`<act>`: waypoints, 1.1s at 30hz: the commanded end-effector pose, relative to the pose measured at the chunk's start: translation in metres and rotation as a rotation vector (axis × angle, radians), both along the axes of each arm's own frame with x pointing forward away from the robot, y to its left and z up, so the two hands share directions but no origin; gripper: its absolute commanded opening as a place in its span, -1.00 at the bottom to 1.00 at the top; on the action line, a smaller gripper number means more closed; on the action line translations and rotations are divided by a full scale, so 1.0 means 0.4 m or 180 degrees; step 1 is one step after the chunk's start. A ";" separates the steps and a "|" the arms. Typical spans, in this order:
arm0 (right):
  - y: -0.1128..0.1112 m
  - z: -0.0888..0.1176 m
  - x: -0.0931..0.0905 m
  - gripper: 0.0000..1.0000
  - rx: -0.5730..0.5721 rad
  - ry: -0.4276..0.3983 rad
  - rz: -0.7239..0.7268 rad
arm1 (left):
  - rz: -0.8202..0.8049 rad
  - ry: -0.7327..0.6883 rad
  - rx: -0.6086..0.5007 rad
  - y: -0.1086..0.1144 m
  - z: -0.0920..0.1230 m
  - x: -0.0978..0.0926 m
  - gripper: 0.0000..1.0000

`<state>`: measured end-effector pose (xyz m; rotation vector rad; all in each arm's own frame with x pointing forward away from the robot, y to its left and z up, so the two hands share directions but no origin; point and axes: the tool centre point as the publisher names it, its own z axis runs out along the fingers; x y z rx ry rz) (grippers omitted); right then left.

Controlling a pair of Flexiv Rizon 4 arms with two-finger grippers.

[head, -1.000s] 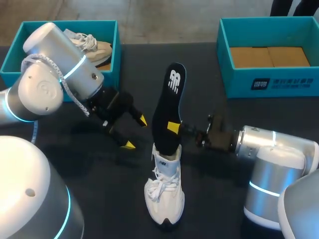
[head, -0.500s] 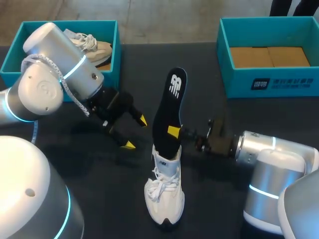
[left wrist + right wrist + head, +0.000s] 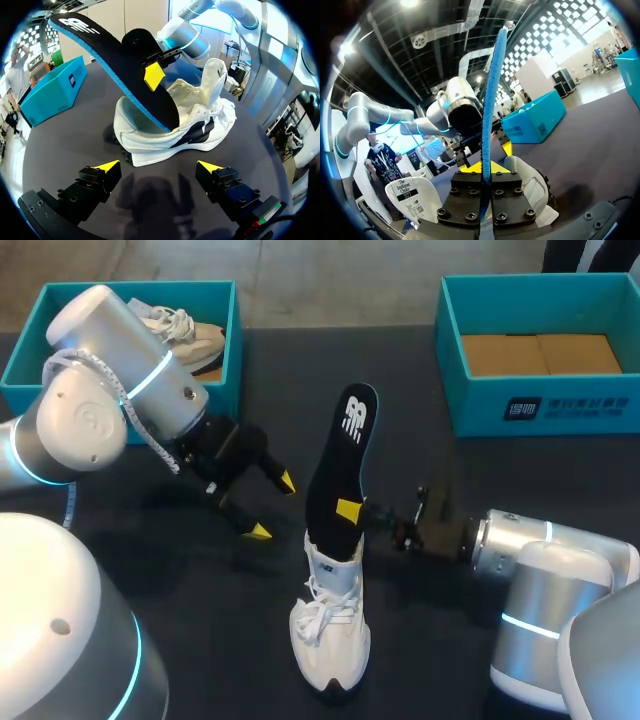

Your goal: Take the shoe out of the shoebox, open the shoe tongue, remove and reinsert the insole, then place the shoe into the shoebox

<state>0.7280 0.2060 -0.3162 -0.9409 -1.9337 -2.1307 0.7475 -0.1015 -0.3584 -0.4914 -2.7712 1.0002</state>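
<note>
Insole (image 3: 340, 465) tilting slightly rightward and sinking toward shoe (image 3: 330, 630), right gripper (image 3: 350, 510) clamping it mid-length, left gripper (image 3: 272, 507) hanging wide open beside shoe, shoe sitting mid-table (image 3: 420, 455).

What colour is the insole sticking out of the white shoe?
The insole is black on top with a blue underside, clearest in the left wrist view.

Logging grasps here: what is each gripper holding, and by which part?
Right gripper pinches the insole at its lower half, just above the shoe. Left gripper holds nothing.
</note>
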 end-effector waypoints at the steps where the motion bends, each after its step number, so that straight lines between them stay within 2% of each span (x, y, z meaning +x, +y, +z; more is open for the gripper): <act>1: -0.003 0.000 -0.009 -1.00 -0.0026 0.0015 0.0008 | 0.0001 -0.0001 0.0011 -0.001 0.001 0.000 1.00; 23: 0.005 -0.021 -0.018 -1.00 -0.0042 0.0112 0.0083 | 0.0001 -0.0001 0.0011 -0.001 0.001 0.000 1.00; 33: -0.002 -0.030 -0.025 -1.00 -0.0038 0.0157 0.0082 | 0.0012 -0.0076 0.0430 -0.021 -0.014 -0.015 1.00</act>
